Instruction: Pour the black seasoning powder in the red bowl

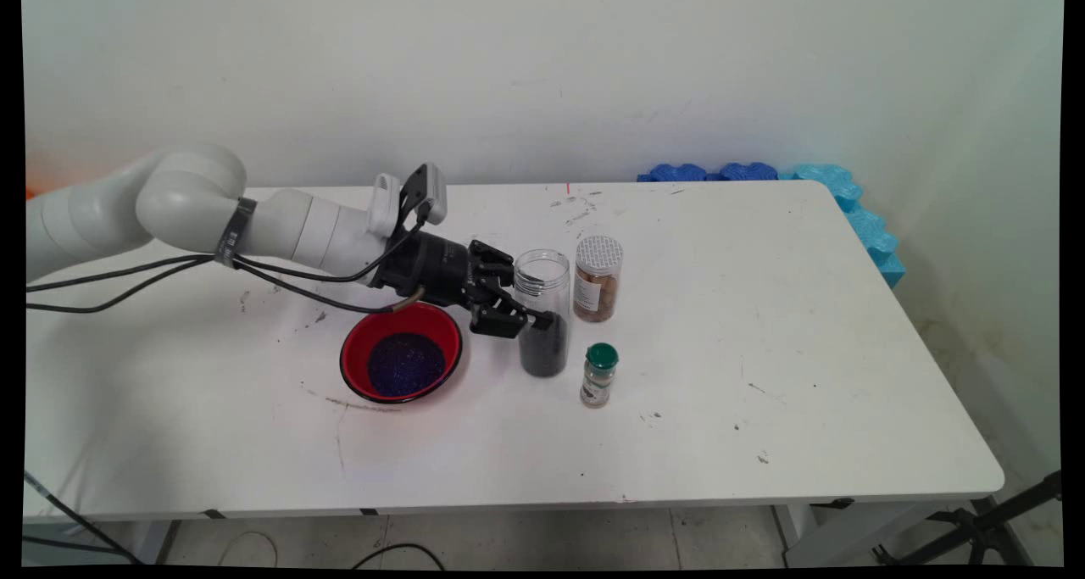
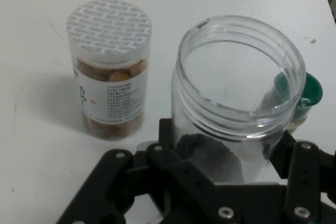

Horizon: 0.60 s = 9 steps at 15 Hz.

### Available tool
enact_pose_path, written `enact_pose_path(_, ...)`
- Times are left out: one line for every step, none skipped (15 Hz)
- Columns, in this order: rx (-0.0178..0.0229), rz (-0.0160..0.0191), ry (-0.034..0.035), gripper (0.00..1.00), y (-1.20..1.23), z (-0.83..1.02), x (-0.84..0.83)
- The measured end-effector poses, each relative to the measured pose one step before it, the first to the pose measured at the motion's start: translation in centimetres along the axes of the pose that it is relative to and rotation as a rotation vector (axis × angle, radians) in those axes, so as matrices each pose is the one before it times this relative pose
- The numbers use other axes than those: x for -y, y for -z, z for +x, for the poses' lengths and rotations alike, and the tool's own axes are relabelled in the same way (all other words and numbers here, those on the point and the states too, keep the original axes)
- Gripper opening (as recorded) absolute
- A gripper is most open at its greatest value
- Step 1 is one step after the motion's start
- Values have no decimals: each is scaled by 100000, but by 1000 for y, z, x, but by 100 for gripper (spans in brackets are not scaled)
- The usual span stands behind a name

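- My gripper (image 1: 532, 318) sits mid-frame in the main view, arm coming in from the left, roughly level and low over the table (image 1: 763, 325).
- Fingers are closed around the lower half of the open clear jar (image 1: 542, 312); one fingertip (image 1: 542, 318) shows against its front wall.
- Hand view confirms it: the clear jar (image 2: 239, 108) stands between my two fingers (image 2: 299, 166), linkage pressed to both sides, so the jaws are held partway open at jar width and gripping it.
- Jar is upright, lid off, threaded rim visible, with dark granular stuff filling roughly its bottom half. Cannot tell if its base is touching the table.
- Red bowl (image 1: 401, 352) is just left of the jar and below my wrist, holding a pile of the same dark material in the middle.
- Capped jar of brown contents (image 1: 598, 278), white patterned lid and paper label, stands just right of and behind the clear jar, close but apart. In the hand view it is upper left (image 2: 110, 69).
- Small green-capped spice bottle (image 1: 599, 375) stands right of and in front of the clear jar; in the hand view its green cap (image 2: 299, 90) shows through the jar's far wall at the right.
- Blue foam pieces (image 1: 848, 206) line the table's far right edge by the wall.
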Motion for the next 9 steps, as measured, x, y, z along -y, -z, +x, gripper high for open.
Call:
enact_pose_path(-155, -84, -386, 0, 66, 51, 36)
enact_pose_path(-184, -73, -407, 0, 130, 54, 53)
enact_pose_path(-82, -192, -437, 0, 213, 72, 31)
enact_pose_path(-49, -207, -479, 0, 264, 99, 3)
enact_pose_path(-5, -314, -755, 0, 448, 176, -36)
enact_pose_path(71, -218, -604, 0, 627, 197, -92)
enact_pose_path(18, -101, -467, 0, 596, 234, -83)
enact_pose_path(0, -20, -462, 0, 799, 361, -134)
enact_pose_path(54, -33, -227, 0, 800, 337, -150)
